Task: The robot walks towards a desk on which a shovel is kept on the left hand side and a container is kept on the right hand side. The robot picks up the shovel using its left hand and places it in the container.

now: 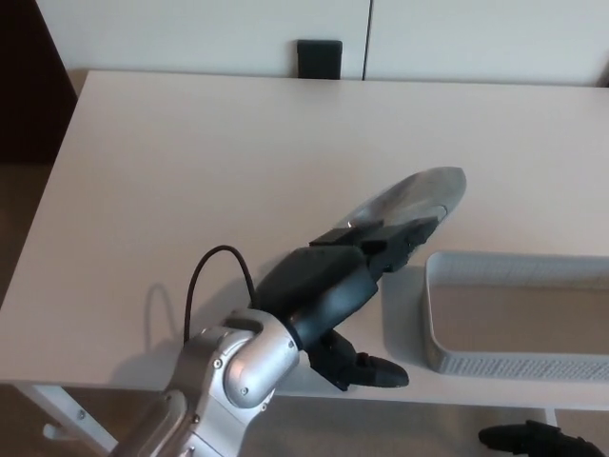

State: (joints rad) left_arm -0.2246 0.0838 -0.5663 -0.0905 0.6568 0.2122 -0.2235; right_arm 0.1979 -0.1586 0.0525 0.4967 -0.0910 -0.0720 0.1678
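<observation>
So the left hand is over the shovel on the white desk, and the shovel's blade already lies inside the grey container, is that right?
Not quite. In the head view the left hand is over the shovel, but its blade lies on the white desk, beside the grey container and outside it.

A shiny silver shovel (411, 193), a pale grey container (519, 314), a white desk (190, 162), a black left hand (347, 276).

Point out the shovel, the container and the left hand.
shovel (428, 188), head view, on its metal blade.
container (514, 363), head view, on its near wall.
left hand (333, 286), head view, on its back.
</observation>
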